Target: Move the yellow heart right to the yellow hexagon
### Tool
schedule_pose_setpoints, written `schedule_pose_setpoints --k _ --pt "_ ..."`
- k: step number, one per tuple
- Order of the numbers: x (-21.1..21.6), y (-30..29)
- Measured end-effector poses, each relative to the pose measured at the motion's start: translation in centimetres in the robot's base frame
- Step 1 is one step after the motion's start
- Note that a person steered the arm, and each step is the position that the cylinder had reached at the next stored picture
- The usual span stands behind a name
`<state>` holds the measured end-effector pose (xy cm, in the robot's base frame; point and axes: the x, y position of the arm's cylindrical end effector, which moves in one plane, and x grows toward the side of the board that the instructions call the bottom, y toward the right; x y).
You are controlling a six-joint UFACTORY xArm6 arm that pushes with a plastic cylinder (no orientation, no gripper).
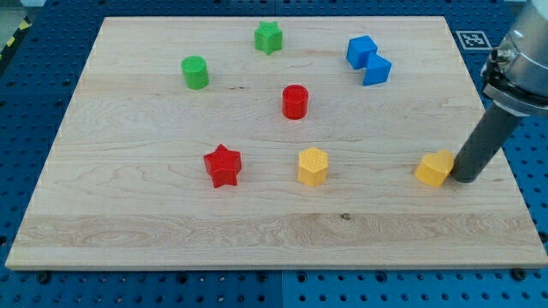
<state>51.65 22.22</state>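
The yellow heart (435,168) lies near the board's right edge, towards the view's bottom right. The yellow hexagon (312,166) stands about the same height in the view, well to the heart's left, near the board's middle. My tip (462,179) rests on the board just right of the yellow heart, touching or nearly touching its right side. The dark rod rises from it towards the view's upper right.
A red star (223,165) sits left of the hexagon. A red cylinder (294,101) stands above the hexagon. A green cylinder (195,72) and green star (268,37) lie at upper left. Two blue blocks (369,60) sit at upper right. The wooden board (128,222) ends just right of my tip.
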Motion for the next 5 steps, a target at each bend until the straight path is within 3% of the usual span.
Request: schedule_pose_setpoints --k 5 --pt "-1.0 -8.8"
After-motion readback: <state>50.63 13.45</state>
